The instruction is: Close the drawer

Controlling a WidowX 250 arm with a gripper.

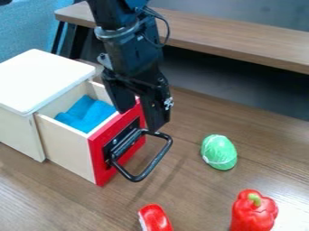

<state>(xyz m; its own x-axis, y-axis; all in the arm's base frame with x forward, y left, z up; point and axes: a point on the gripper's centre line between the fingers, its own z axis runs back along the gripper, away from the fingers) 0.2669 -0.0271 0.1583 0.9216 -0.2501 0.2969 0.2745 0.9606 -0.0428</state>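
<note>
The black gripper (139, 121) hangs over the drawer's red front, its fingers apart and pointing down. One finger is on the inner side of the front's top edge, and the other is outside, close above the black handle (156, 161); contact cannot be told. The drawer (67, 149) stands pulled out from the wooden box with the white top (41, 80). Inside it lies a blue cloth (88, 114). Part of the red front is hidden behind the gripper.
A green round object (219, 152) is on the table right of the handle. Near the front edge are a red pepper (254, 212) and another red object (155, 218). A raised wooden shelf (235, 43) runs along the back.
</note>
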